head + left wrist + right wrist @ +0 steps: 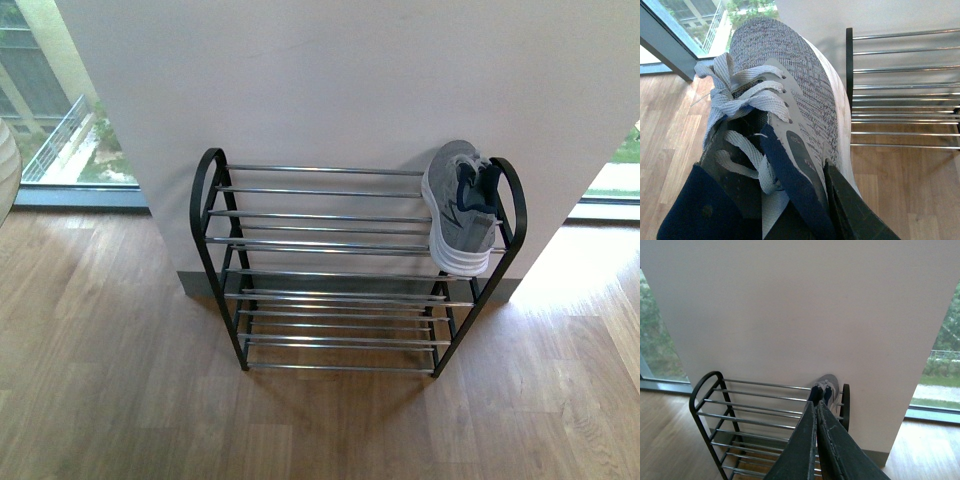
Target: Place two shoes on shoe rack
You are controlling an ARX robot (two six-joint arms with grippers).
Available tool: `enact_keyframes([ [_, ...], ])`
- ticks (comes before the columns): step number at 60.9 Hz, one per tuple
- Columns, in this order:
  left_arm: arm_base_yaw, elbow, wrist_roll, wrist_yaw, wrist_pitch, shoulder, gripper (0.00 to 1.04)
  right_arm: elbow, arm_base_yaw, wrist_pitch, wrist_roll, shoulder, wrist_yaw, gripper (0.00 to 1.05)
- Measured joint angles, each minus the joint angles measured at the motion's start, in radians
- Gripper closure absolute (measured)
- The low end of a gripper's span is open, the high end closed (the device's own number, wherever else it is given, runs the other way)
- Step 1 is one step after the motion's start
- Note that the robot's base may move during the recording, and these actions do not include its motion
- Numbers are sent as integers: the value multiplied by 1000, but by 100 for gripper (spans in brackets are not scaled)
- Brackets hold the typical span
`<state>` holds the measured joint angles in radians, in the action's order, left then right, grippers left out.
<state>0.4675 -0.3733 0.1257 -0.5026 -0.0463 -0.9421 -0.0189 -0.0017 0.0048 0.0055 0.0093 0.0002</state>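
Grey sneaker on rack, twin in left hand

The jaws sit pressed together before a shoe rack holding a grey sneaker on top

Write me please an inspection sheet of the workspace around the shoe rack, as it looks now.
Surface: wooden floor; the rack stands on it.
Job's things: shoe rack upright against the wall; one grey sneaker on its top shelf at the right end, toe toward the wall; second grey sneaker held off the rack.
Clutter: nothing seen.
Grippers: left gripper shut on the second grey sneaker; right gripper shut, empty, away from the rack.
Cables: nothing seen.
Surroundings: white wall behind the rack; windows on both sides.
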Motion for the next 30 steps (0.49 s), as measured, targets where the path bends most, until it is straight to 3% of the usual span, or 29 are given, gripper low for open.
enact_keyframes([
  [27, 0, 0, 0, 1, 0, 0, 103, 0, 0, -2, 0, -3, 0, 103],
  [30, 0, 0, 0, 1, 0, 0, 103, 0, 0, -2, -1, -3, 0, 97],
])
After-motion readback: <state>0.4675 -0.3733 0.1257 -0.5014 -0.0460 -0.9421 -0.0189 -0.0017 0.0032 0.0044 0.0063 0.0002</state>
